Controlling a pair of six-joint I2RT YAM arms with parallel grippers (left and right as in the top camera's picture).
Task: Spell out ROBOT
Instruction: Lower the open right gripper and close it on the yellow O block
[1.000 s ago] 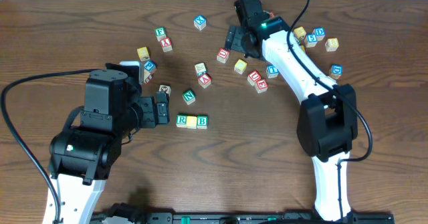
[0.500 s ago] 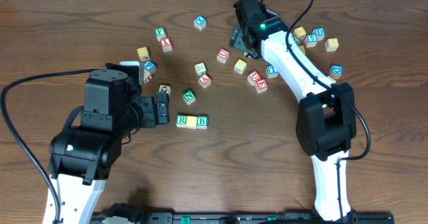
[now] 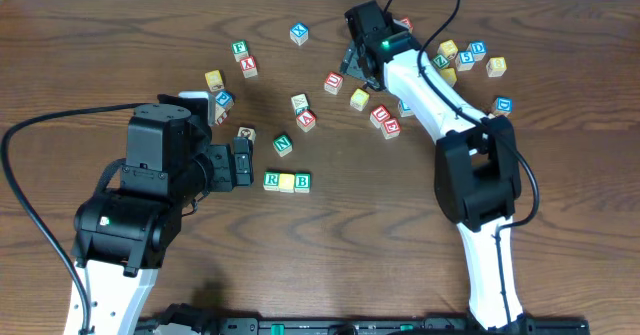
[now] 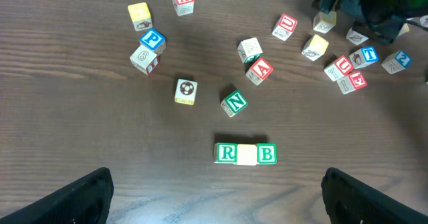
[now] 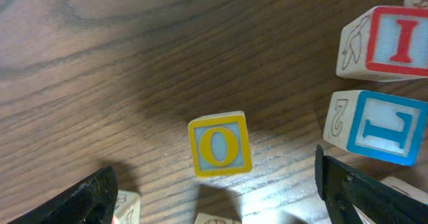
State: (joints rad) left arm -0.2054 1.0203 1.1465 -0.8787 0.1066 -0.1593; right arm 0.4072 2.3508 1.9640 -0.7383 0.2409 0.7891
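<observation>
A row of green R cube (image 3: 272,181), yellow-faced cube (image 3: 287,182) and green B cube (image 3: 302,182) lies mid-table, also seen in the left wrist view as R cube (image 4: 227,153) and B cube (image 4: 266,154). My left gripper (image 3: 243,162) stands open just left of the row, its jaws wide and empty (image 4: 214,192). My right gripper (image 3: 357,67) hovers open at the back. A yellow O cube (image 5: 219,146) lies just ahead of the gap between its fingers (image 5: 214,182), untouched. The blue T cube (image 5: 380,127) sits right of it, and shows too as T cube (image 4: 369,55).
Loose cubes are scattered behind the row: green N (image 3: 283,144), red A (image 3: 306,121), red U (image 3: 333,82), red I (image 5: 391,43), a yellow cube (image 3: 359,99) and a blue P (image 4: 152,39). More cubes cluster at the back right (image 3: 470,57).
The right arm has shifted slightly to the left, carrying its open gripper with it. The left arm and the R-yellow-B row have not moved.
</observation>
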